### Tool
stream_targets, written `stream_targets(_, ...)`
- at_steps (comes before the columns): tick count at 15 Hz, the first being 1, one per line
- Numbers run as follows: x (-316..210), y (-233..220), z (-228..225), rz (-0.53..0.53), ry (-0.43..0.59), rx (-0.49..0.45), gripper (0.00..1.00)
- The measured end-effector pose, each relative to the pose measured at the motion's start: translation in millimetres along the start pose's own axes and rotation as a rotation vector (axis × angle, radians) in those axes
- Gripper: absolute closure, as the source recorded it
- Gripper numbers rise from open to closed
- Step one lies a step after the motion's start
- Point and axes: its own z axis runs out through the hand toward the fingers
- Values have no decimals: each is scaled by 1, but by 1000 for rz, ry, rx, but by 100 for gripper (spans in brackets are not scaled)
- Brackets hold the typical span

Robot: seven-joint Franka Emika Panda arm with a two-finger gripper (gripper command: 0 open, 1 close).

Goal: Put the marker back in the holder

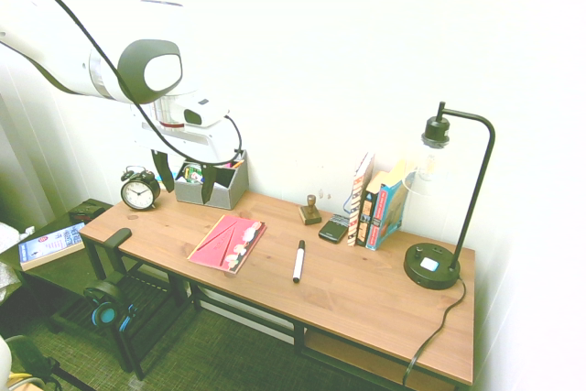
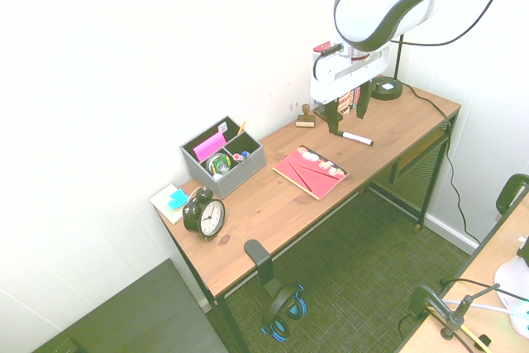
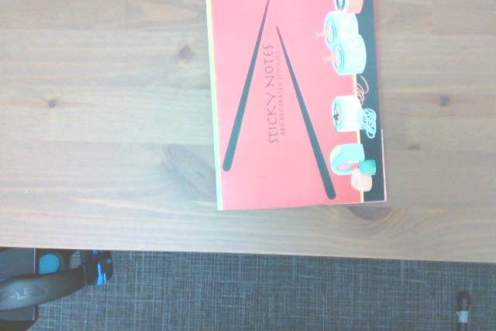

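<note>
Two claw fingers wide apart, nothing between them. Claw up in air, over red sticky-note book in wrist view. Marker lies flat on desk, well apart from grey holder. We think we are at first step: get marker. Next, we need to move over marker, line up, go down, pinch its middle.
</note>
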Motion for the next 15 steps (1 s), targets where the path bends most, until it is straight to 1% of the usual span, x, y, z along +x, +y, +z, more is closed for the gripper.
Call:
stream_targets(2, 1, 0, 0, -17, 13, -9, 0)
stream_targets(5, 28, 11, 7, -190, 90, -14, 0)
stream_targets(7, 59, 27, 24, -260, 116, -8, 0)
stream_targets(10, 99, 38, 55, -293, 120, -8, 0)
stream_targets(15, 147, 48, 128, -306, 100, -40, 0)
